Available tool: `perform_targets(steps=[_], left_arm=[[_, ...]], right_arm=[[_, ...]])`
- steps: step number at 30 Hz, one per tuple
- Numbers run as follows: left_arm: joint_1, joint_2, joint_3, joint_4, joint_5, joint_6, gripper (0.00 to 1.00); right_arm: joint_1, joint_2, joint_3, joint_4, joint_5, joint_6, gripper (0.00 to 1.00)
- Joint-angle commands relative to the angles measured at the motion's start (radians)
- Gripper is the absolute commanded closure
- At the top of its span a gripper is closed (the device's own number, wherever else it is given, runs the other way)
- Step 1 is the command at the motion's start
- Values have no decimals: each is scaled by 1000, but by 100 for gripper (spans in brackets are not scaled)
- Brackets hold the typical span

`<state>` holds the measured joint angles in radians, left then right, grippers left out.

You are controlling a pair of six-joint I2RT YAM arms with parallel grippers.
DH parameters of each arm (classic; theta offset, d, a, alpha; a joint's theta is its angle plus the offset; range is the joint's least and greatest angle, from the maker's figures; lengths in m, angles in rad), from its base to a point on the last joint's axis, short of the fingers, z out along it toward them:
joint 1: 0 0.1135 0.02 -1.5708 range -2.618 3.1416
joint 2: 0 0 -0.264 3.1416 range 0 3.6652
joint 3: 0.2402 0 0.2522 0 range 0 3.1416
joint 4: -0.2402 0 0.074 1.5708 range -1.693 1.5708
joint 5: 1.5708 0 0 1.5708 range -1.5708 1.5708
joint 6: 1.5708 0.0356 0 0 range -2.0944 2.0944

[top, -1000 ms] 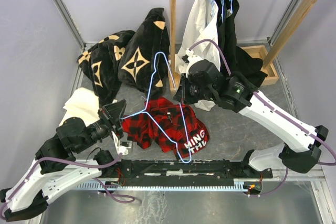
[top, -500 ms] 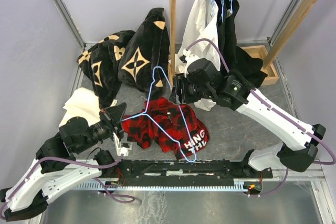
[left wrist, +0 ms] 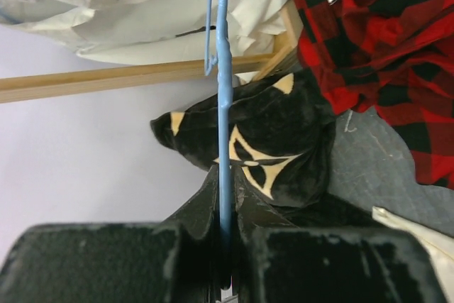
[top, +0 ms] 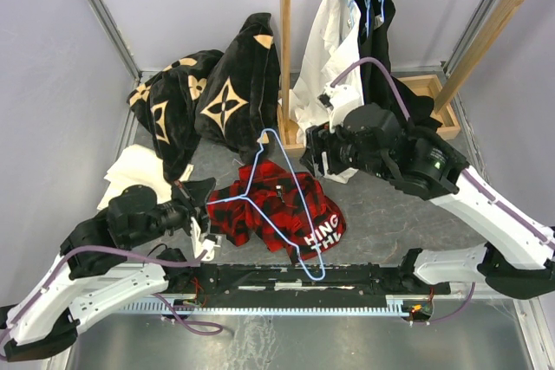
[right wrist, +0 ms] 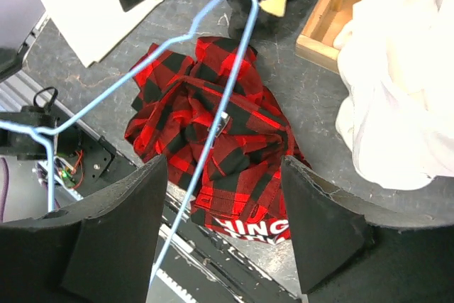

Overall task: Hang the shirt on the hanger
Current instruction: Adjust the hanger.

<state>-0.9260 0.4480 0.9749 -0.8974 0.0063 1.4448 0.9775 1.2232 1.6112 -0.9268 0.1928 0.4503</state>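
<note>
Top external view, left to right: the left pincer (top: 205, 210) is pressed together on the neck of the hanger (top: 245, 193), whose frame slants from there toward the near right, hook end pointing left. Under it, the shirt (top: 277, 205) lies crumpled on the counter (top: 390, 214) between both arms. The right pincer (top: 314, 152), spread and empty, hovers just far-right of the shirt, so the cloth lies to its near-left. Far right, a wooden tray (top: 434, 86) catches a hanging black garment's (top: 381, 67) hem.

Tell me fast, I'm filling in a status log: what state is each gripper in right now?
Left gripper: closed on the hanger wire.
Right gripper: open, holding nothing.
</note>
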Motion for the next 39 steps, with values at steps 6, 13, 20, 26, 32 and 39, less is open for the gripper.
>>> perform_targets(steps=[6, 13, 20, 26, 32, 39], left_arm=[[4, 134, 112, -76, 52, -198, 97], [4, 222, 171, -119, 45, -294, 97], [4, 255, 187, -127, 32, -296, 97], [4, 279, 196, -134, 23, -304, 97], [5, 298, 217, -140, -1, -304, 97], [5, 313, 233, -147, -2, -310, 97]], right_arm=[[214, -8, 15, 116, 97, -127, 27], [311, -28, -107, 277, -9, -196, 27], [345, 50, -96, 273, -61, -255, 29], [346, 84, -91, 236, -142, -260, 31], [348, 101, -104, 170, -142, -264, 34], [348, 89, -135, 119, -13, -282, 33]])
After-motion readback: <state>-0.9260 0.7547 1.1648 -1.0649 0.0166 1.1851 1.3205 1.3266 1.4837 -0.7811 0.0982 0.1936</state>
